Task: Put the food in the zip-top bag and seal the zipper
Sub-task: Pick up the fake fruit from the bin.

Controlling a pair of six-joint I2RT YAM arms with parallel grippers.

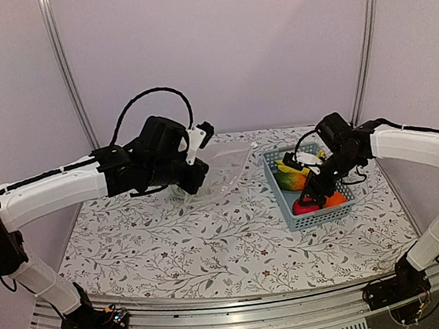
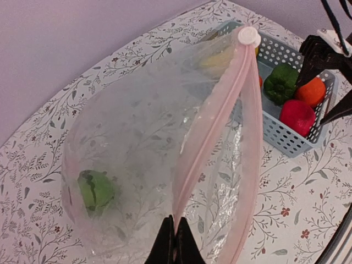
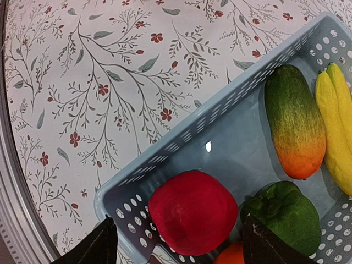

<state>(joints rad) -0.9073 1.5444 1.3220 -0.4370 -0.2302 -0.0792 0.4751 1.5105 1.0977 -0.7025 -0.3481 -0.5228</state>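
Observation:
My left gripper (image 2: 175, 230) is shut on the pink-white zipper (image 2: 214, 121) of the clear zip-top bag (image 2: 143, 137) and holds the mouth open above the table; in the top view it (image 1: 196, 181) is at centre left. A green piece of food lies inside the bag. My right gripper (image 3: 179, 220) is open over the near corner of the light-blue basket (image 3: 220, 104), its fingers on either side of the pink-red fruit (image 3: 192, 220). The green pepper (image 3: 286, 214), orange (image 3: 234, 256), mango (image 3: 291, 126) and bananas (image 3: 333, 126) lie in the basket.
The basket (image 1: 281, 205) stands right of centre on the floral tablecloth, just right of the bag (image 1: 224, 168). A white round slider (image 2: 248, 36) sits at the far end of the zipper. Metal frame posts stand at the back corners.

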